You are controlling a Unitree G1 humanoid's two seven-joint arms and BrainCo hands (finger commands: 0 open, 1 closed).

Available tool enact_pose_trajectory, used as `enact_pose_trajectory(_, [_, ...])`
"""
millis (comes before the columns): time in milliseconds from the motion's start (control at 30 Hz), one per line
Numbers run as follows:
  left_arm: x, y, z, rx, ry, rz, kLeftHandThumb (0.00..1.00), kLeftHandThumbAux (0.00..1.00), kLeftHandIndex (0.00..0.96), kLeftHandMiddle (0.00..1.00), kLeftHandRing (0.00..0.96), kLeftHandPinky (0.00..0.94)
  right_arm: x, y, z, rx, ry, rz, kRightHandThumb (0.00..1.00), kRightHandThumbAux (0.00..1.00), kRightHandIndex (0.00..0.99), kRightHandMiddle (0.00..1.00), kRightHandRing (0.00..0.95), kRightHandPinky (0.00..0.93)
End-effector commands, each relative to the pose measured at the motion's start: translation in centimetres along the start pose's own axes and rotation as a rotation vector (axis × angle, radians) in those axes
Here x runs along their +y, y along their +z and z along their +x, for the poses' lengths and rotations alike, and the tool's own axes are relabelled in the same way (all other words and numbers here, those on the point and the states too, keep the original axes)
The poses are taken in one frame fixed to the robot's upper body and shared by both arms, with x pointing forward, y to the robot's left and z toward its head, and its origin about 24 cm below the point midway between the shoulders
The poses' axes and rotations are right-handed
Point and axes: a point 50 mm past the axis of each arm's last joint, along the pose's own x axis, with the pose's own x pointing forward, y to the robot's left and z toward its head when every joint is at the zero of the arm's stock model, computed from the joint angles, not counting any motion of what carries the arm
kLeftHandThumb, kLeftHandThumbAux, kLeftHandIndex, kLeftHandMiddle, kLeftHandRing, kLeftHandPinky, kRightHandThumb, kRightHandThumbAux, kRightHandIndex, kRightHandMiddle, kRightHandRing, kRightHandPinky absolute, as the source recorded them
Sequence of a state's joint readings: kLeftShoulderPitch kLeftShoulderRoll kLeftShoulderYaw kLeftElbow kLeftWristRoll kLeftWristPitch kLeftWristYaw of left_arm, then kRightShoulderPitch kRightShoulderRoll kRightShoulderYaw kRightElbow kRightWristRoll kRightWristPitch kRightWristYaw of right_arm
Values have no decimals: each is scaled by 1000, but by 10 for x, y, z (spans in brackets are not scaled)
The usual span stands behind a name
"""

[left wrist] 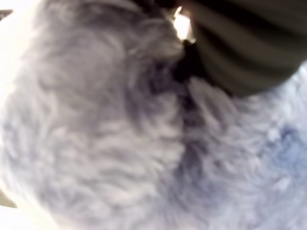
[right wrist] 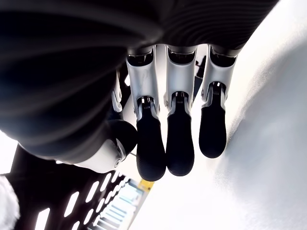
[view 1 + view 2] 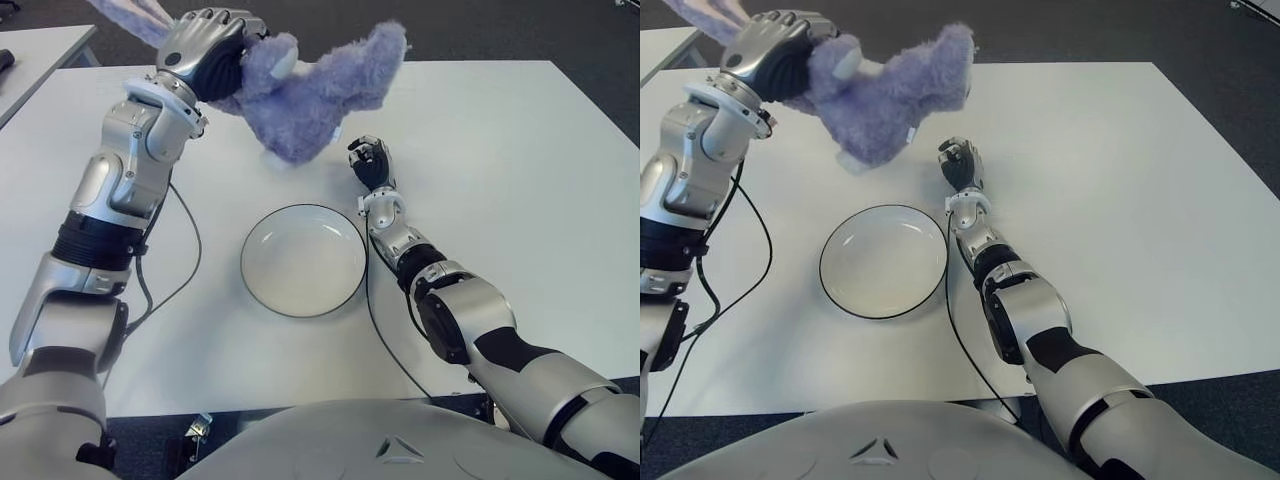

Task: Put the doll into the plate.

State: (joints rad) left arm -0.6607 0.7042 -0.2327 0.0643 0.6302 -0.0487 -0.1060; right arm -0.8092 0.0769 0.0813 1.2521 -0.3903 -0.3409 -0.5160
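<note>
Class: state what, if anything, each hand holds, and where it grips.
The left hand grips the purple plush bunny at its head. The right hand holds nothing.

This looks like a robotics lab or test room, not a home. A large plain white table (image 3: 520, 180) fills most of the scene, its top bare apart from a plate and the robot's own gear. Beyond the table's far edge and off its right side lies dark grey carpet (image 3: 520, 30) of the office kind. To the left of the table, across a narrow strip of that carpet, stands the corner of a second white table (image 3: 40, 50) of the same make. Loose black cables (image 3: 190, 250) trail over the big table's near left part, running from the robot's arm, as on a trial bench.
</note>
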Motion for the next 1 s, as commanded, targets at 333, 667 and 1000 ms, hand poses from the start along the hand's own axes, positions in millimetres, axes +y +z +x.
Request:
enact_pose_trajectory(333, [-13,20,-17,-19,-74,-49,913,633,762,836,837,785,60,-62,-71,340,210,-14,705,733,412,811,859,870])
enact_pose_trajectory(667, [-10,30,-23,-35,-94,-41,914,632,756,831,833,771,61,-61,-71,336,213,-18,706,733,412,815,863,876])
enact_pose_trajectory(1000, [-20,34,-41,-30,-148,-74,899,632,749,826,829,779,60,-61,-71,338,208,-18,705,733,412,817,864,876])
